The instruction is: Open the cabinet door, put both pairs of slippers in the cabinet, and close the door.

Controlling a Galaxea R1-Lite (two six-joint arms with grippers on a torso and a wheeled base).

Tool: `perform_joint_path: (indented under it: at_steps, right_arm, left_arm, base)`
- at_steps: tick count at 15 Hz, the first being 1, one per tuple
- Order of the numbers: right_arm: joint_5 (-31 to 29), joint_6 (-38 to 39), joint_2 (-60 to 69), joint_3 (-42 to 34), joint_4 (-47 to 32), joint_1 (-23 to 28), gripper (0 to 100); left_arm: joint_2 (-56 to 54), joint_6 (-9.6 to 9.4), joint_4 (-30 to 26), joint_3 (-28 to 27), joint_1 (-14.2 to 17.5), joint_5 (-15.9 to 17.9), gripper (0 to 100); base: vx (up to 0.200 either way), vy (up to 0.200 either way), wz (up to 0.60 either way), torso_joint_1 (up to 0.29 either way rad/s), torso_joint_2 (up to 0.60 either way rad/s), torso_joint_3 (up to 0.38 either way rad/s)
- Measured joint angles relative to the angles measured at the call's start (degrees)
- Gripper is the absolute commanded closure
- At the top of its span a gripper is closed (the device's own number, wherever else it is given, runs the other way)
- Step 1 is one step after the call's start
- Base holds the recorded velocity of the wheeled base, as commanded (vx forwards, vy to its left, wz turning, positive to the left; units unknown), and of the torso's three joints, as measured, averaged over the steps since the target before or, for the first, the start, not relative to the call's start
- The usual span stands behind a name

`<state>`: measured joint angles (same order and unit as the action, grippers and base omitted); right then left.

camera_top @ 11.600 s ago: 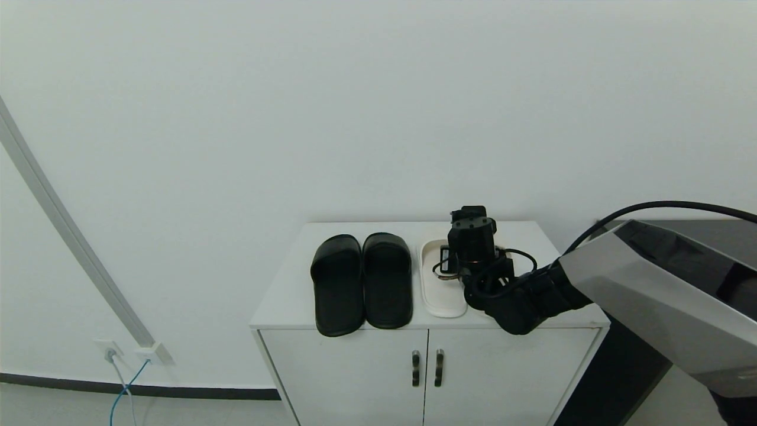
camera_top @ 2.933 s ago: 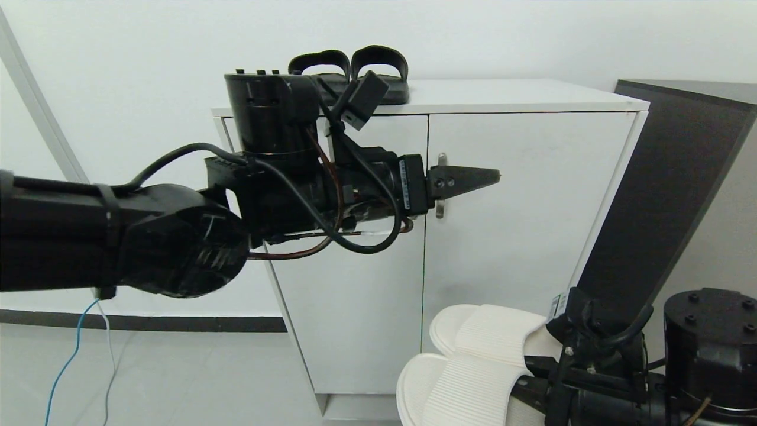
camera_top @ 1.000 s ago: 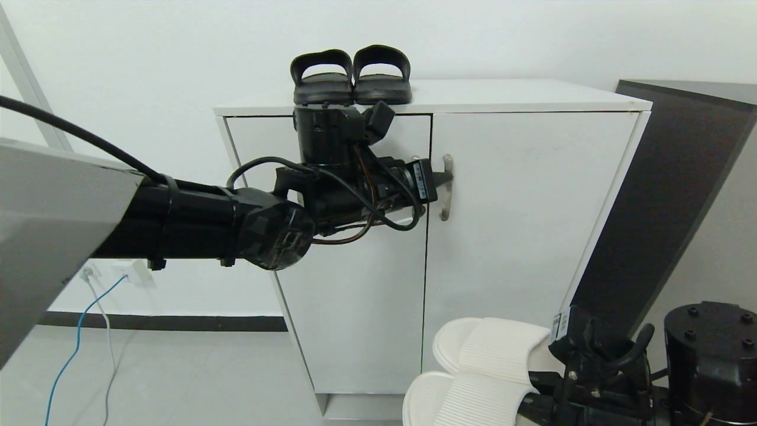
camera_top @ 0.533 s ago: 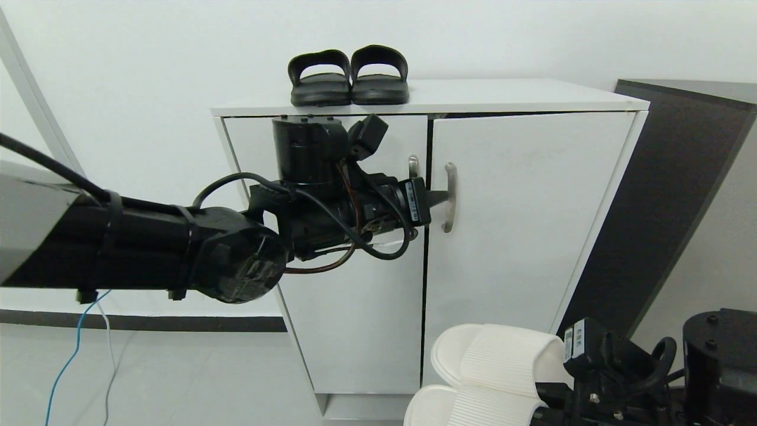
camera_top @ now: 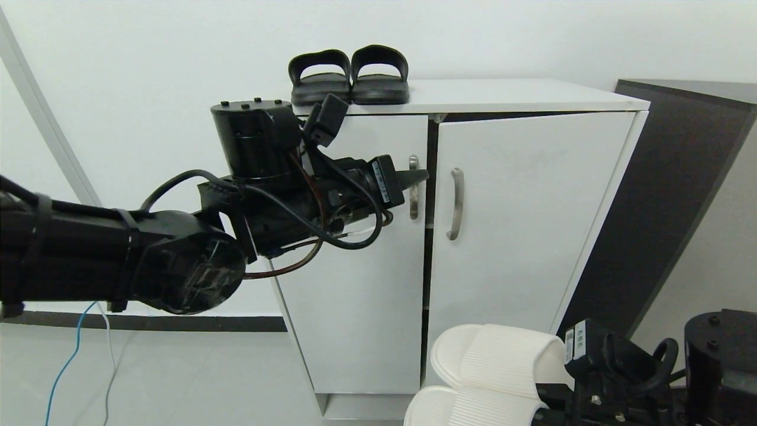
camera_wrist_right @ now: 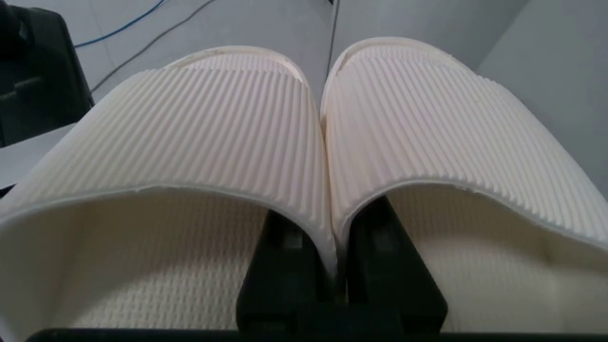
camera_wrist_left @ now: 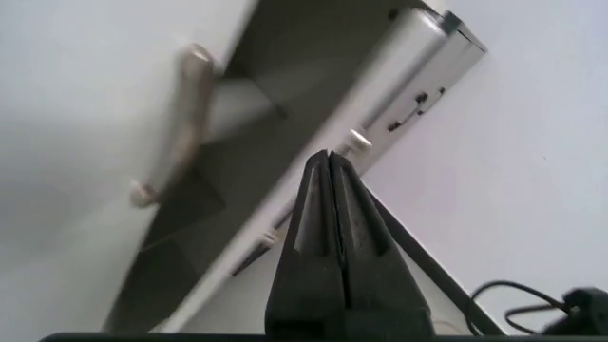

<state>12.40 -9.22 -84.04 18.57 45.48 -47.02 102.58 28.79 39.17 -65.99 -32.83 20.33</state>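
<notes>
A white two-door cabinet (camera_top: 520, 248) stands against the wall. Its right door hangs slightly ajar, with a dark gap (camera_top: 431, 207) beside its handle (camera_top: 454, 204). The black slippers (camera_top: 349, 74) sit as a pair on the cabinet top. My left gripper (camera_top: 422, 175) is shut on nothing, its tip in front of the left door's handle (camera_top: 413, 187), just left of the gap. In the left wrist view the shut gripper (camera_wrist_left: 330, 163) points at the door edge, the handle (camera_wrist_left: 176, 128) off to one side. My right gripper (camera_wrist_right: 331, 249) is shut on the inner walls of the white slippers (camera_wrist_right: 313, 123), held low before the right door (camera_top: 491, 367).
A dark grey panel (camera_top: 680, 177) stands right of the cabinet. A blue cable (camera_top: 68, 364) trails down to the floor at the left. A slanted wall conduit (camera_top: 41, 112) runs along the left. Open floor lies left of the cabinet.
My left gripper pulled the right door ajar by its handle, then came off it and moved left and slightly up. The white slippers sank a little.
</notes>
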Motion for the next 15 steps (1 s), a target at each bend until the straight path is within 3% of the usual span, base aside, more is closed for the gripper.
perform_joint_path:
  at_steps: [10, 15]
  right_arm:
    - [-0.22, 0.02, 0.48, -0.88, -0.09, -1.77, 100]
    - [-0.22, 0.00, 0.52, -0.99, -0.22, -2.07, 100]
  left_arm:
    - [9.94, 0.38, 1.69, -10.17, 0.83, 0.57, 100]
    - [10.09, 0.32, 2.32, -8.37, -1.71, 0.00, 100]
  base:
    - [0.000, 0.000, 0.00, 0.000, 0.00, 0.000]
    - [-0.200, 0.000, 0.00, 0.002, 0.00, 0.003]
